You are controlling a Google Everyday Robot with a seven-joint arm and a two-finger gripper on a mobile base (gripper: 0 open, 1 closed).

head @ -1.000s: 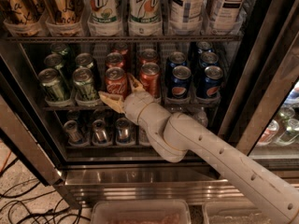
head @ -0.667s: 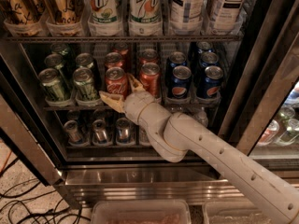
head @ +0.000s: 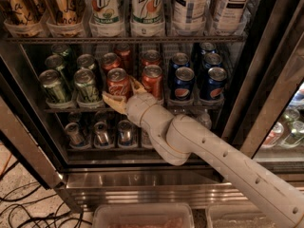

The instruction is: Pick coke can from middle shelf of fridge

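Note:
The fridge (head: 142,184) stands open with a steel base. Its middle shelf (head: 61,109) is a dark wire rack holding cans in lanes. Several red coke cans stand in the two centre lanes, with the front ones at left (head: 118,82) and right (head: 152,80). My gripper (head: 121,91) reaches in from the lower right. It is open, and its tan fingers (head: 111,100) sit either side of the front-left coke can, low on its body. The can stands upright on the shelf.
Green cans (head: 87,83) stand to the left of the coke cans and blue Pepsi cans (head: 183,82) to the right. Tall bottles (head: 146,8) fill the rack above and small bottles (head: 99,133) the rack below. The door frame (head: 266,94) is at right. Cables (head: 28,208) lie on the floor.

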